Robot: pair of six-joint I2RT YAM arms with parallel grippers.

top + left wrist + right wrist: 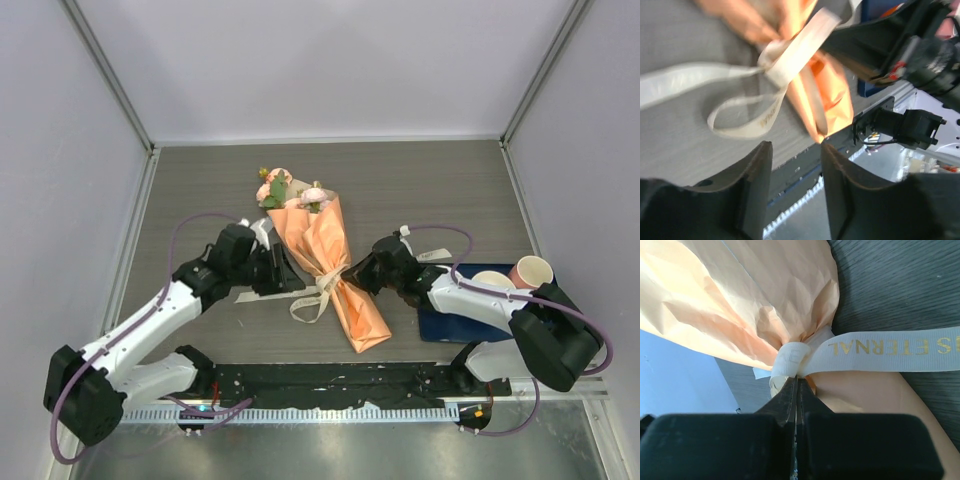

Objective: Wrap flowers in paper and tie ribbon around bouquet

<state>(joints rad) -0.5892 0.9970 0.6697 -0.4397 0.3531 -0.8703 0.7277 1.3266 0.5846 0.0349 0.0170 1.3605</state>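
Observation:
The bouquet (pixel 330 265) lies mid-table, an orange paper (pixel 318 240) cone with the pink flowers (pixel 285 190) at its far wide end. A cream ribbon (pixel 322 292) is tied round its narrow waist, with loops and a tail trailing left. My left gripper (pixel 288 272) stands open just left of the knot; in its wrist view the fingers (pixel 760 170) are apart and hold nothing, with the ribbon (pixel 790 55) and paper (pixel 832 95) beyond them. My right gripper (pixel 797 379) is shut on the ribbon (pixel 880 351), right at the knot against the crumpled paper (pixel 740 300).
A dark blue mat (pixel 445 325) lies at the right under my right arm. A tan cup (pixel 492 281) and a pink cup (pixel 531 271) stand at its far edge. A black rail (pixel 330 382) runs along the near table edge. Grey walls close in three sides.

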